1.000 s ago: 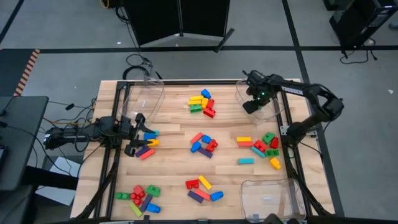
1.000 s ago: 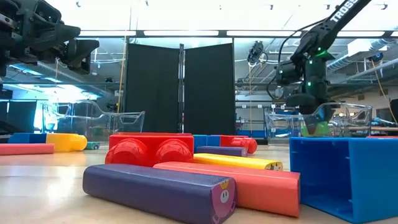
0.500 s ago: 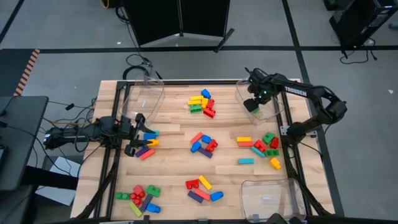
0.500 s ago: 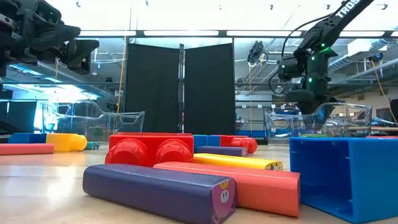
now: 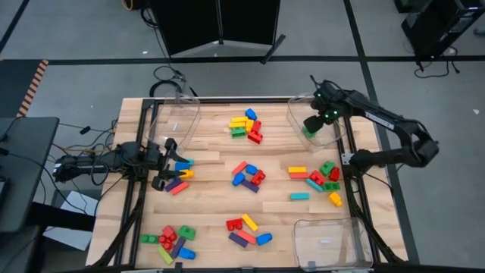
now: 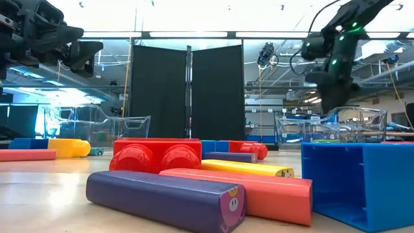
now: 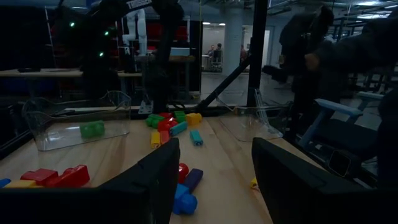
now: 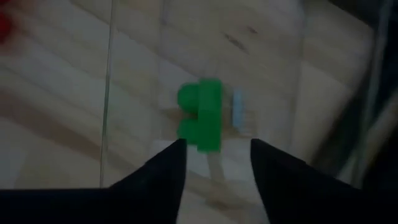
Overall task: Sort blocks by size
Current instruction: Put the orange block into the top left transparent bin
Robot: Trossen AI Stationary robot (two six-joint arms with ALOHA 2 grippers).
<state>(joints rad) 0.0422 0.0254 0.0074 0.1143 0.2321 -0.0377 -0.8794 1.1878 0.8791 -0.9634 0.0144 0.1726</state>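
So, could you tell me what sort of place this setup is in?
Probably a robotics lab or workshop: a wooden table with toy blocks, black curtain panels behind it, and exposed ceiling pipework.

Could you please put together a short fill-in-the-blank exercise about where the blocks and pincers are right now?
1. The block lying inside the clear bin under the right pincer is ____ in colour.
2. The right pincer's fingers are empty and stand ____.
3. The left pincer waits near the table's ____ edge, beside a few blocks.
4. The long bar nearest the low camera is ____.

Missing words: green; open; left; purple
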